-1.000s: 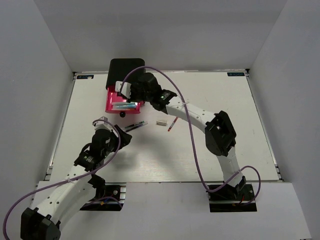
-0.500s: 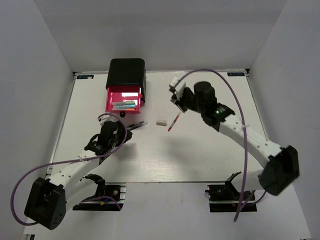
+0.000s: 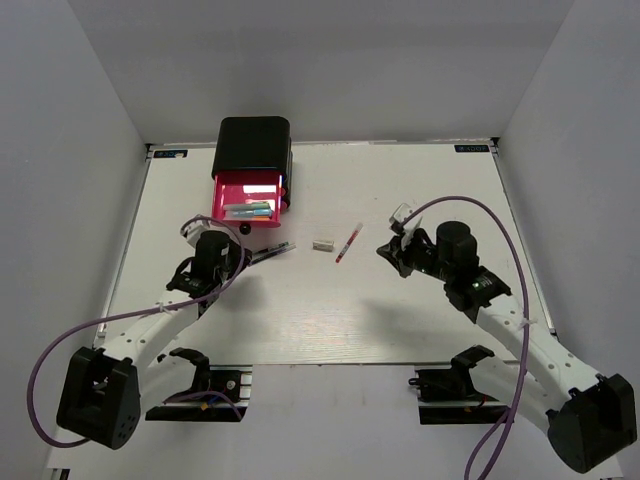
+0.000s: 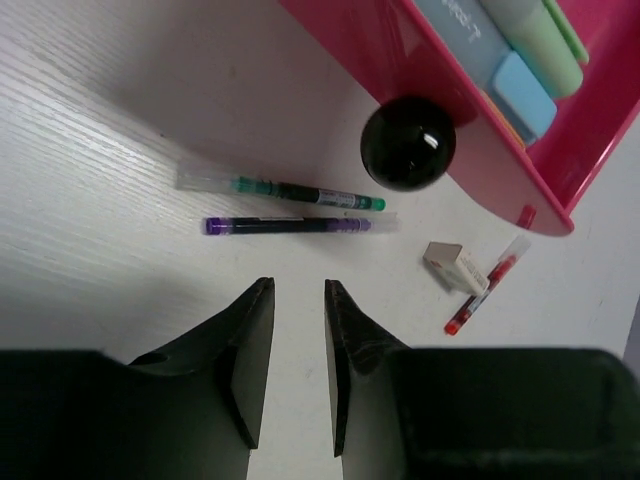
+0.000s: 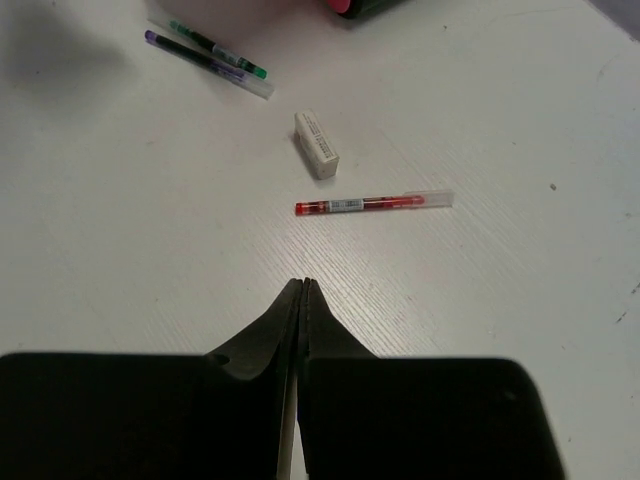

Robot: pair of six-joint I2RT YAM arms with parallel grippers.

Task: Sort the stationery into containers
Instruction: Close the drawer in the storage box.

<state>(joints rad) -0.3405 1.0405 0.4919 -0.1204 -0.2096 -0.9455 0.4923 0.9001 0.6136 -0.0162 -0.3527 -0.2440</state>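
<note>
The left claw hovers with its jaws a narrow gap apart and nothing between them; the purple pen lies crosswise on the counter just ahead of its tips, the green pen just beyond. The right claw is pressed together, empty, the red pen crosswise ahead of it and the eraser farther on.

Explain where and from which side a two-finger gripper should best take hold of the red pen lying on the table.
Probably mid-barrel, from straight above, closing across its width. The red pen lies flat on the table, long and thin, so only its sides offer purchase; the eraser sits clear of it, leaving room either side.
</note>
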